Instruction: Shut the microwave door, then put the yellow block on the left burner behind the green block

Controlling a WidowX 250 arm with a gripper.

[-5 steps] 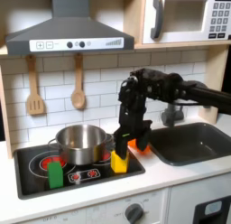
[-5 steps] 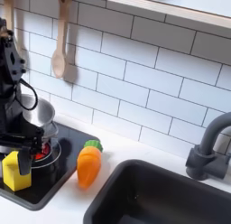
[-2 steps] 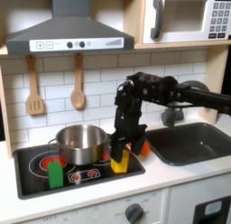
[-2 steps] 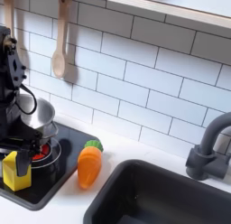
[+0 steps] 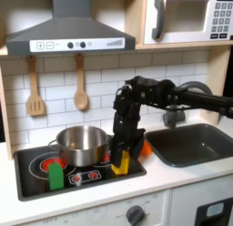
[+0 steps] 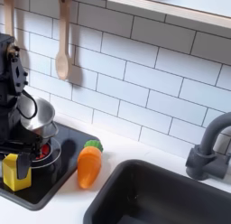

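Black claw is open around the yellow block at the cooktop's right-hand burner, near the worktop's front edge in both exterior views, with the carrot just beside it. With the microwave door shut, the picking-up step looks under way. Next the block should travel across, past the steel pot, to land behind the green block.

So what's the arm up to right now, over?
Jaws around yellow block on the stove's right side, grip uncertain. Microwave door shut. Green block on left burner, pot close behind it.
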